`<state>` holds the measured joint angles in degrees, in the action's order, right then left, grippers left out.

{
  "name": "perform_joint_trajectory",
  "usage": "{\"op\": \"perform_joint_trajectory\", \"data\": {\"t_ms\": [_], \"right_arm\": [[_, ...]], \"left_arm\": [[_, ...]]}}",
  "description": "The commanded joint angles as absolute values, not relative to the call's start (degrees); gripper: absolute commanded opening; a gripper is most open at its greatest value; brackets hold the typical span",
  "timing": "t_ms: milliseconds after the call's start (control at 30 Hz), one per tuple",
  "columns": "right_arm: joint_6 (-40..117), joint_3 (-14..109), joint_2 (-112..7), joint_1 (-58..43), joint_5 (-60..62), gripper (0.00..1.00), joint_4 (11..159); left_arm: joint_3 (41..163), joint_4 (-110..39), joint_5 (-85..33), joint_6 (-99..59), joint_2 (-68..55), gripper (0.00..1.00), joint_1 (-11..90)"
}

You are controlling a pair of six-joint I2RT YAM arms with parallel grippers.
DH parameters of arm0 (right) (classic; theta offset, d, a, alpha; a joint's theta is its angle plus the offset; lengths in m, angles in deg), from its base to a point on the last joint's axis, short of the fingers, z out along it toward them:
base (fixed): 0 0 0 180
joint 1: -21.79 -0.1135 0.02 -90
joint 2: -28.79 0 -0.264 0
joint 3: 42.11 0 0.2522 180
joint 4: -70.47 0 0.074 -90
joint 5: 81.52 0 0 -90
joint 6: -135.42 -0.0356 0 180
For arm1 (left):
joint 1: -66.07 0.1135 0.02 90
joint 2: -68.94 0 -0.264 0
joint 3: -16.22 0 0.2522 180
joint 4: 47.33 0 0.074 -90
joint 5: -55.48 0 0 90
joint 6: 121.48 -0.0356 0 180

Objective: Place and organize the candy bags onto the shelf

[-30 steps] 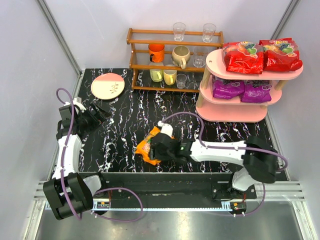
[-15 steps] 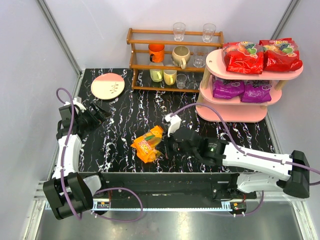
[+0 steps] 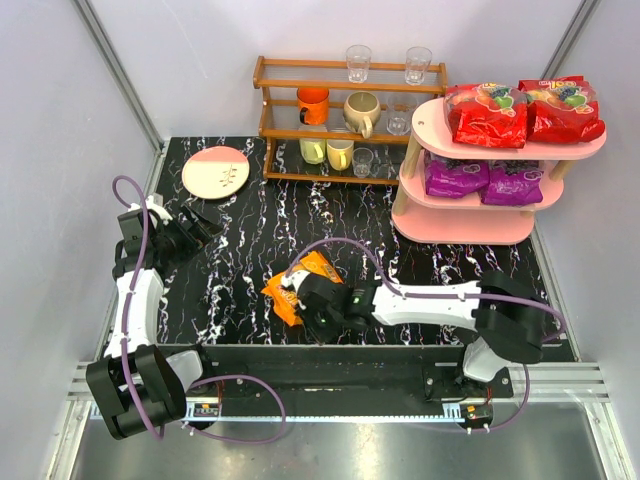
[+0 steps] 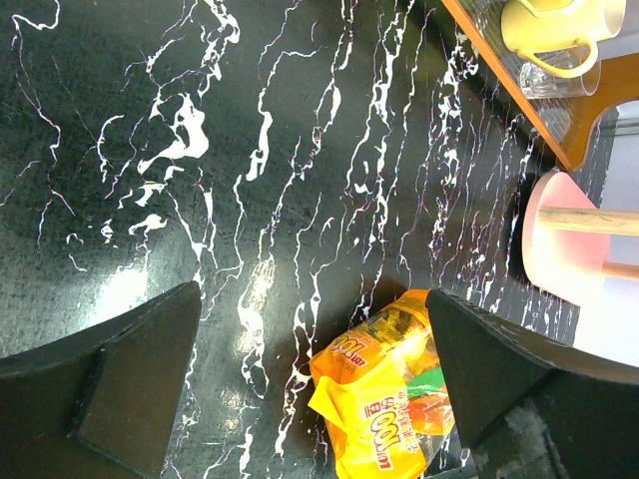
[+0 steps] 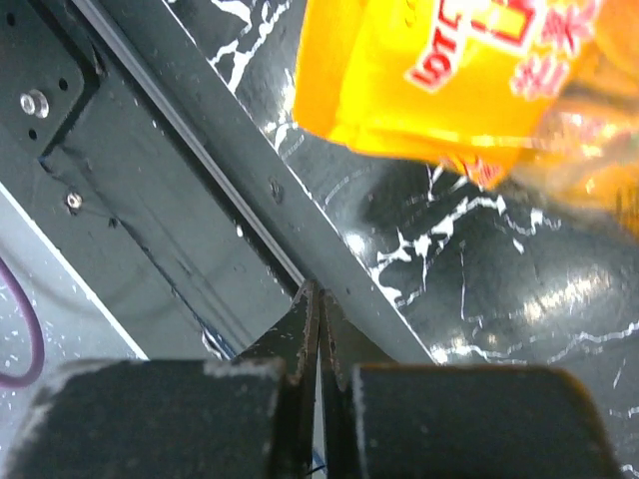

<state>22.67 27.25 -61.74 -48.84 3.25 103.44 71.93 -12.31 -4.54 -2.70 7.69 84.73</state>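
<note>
Top view: the right hand (image 3: pixel 308 318) has swung back onto the near edge of the glossy orange candy bag (image 3: pixel 312 266), which sits on the black marbled tabletop (image 3: pixel 250 220), well apart from the pink three-tier shelf (image 3: pixel 462 228).

Left wrist: the left hand (image 4: pixel 315 369) is spread wide and idle.

Right wrist: the fingers have just snapped together on nothing, bag just beyond the tips. Looks like a missed grab, so it needs a retry.

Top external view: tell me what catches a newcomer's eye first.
The orange candy bag lies alone on the black marbled table near the front edge, the right gripper shut empty beside it. At right rear, the pink shelf holds red bags on top, purple bags below.
</note>
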Motion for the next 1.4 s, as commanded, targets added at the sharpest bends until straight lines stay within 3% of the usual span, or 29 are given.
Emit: {"op": "perform_joint_trajectory", "data": {"t_ms": [0,500,833,1133,1367], "right_arm": [[25.1,33.9,-66.0,-49.3,3.2,0.0,100.3],[26.7,52.0,-83.9,-46.7,21.7,0.0,103.4],[23.9,56.6,-85.9,-37.4,21.1,0.0,103.4],[24.8,71.6,-95.5,-31.8,20.0,0.0,108.3],[26.5,70.8,-94.5,-23.7,18.4,0.0,107.5]], "left_arm": [[72.4,-14.0,-4.5,-3.1,7.4,0.99,84.6],[72.7,-12.3,-8.2,-3.6,9.4,0.99,84.6],[72.8,-12.0,-10.4,-3.4,10.7,0.99,84.7],[73.0,-11.9,-10.1,-3.6,10.1,0.99,85.1],[73.0,-12.0,-9.4,-3.5,9.2,0.99,85.1]]}}
